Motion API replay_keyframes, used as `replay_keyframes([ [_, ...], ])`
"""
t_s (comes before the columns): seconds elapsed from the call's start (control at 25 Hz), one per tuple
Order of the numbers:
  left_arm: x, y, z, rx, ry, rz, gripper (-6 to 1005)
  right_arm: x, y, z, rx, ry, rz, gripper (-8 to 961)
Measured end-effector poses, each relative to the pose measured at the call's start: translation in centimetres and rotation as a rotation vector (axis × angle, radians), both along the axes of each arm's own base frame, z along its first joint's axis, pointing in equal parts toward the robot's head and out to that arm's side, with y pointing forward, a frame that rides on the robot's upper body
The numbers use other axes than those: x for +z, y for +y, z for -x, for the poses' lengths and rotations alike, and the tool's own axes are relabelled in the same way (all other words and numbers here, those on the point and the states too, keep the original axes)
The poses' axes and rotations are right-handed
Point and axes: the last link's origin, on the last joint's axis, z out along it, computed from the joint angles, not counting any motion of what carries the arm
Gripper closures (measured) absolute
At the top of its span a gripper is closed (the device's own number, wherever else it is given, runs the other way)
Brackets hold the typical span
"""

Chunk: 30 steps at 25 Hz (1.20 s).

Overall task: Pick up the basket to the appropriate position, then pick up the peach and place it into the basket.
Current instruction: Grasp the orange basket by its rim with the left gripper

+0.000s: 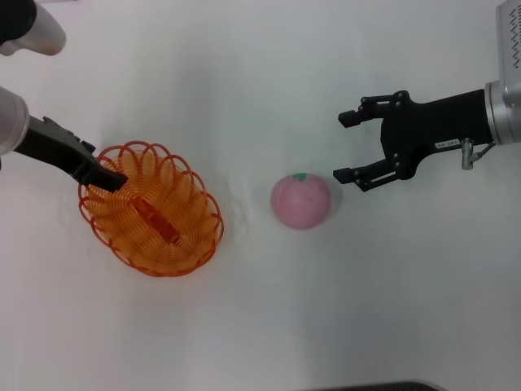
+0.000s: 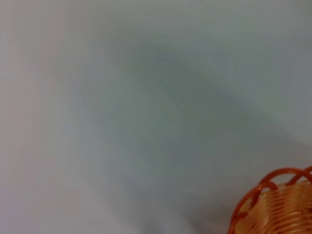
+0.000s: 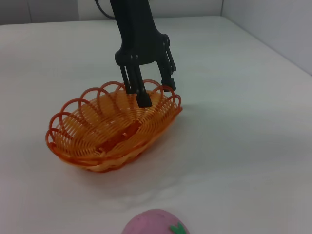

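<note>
Left pincer point(image 1: 110, 177) over white table point(image 1: 260, 326)

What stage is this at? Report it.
Done: the basket sits on the table, the left gripper straddling its rim.
In hand: the open right gripper hovers beside the peach.
Left: grasp the peach and place it in the basket.

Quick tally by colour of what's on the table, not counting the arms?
Orange: 1, the basket
Pink: 1, the peach
Total: 2
</note>
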Motion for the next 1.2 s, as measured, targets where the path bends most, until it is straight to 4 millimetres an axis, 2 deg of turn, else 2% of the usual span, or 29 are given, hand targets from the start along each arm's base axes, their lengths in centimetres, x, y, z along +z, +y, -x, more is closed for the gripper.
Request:
replay_keyframes([
  [0.48,-0.60,-0.21,-0.38,-0.003,0.007,0.016,384,-0.15,0.10,0.00,0.000,-0.003,-0.009,34],
  [0.92,-0.61,-0.30,-0.42,0.011,0.000,0.016,629,-0.30,0.12,0.15,0.004,0.000,-0.008,34],
  [1.12,-0.48,-0.34,-0.52,0.032,-0.012,0.012,850,-0.35,0.14,0.23,0.006,0.001,-0.007,35],
  [1.2,-0.36,-0.33,-0.57,0.049,-0.018,0.007,856,-0.36,0.16,0.25,0.006,0.001,-0.007,35],
])
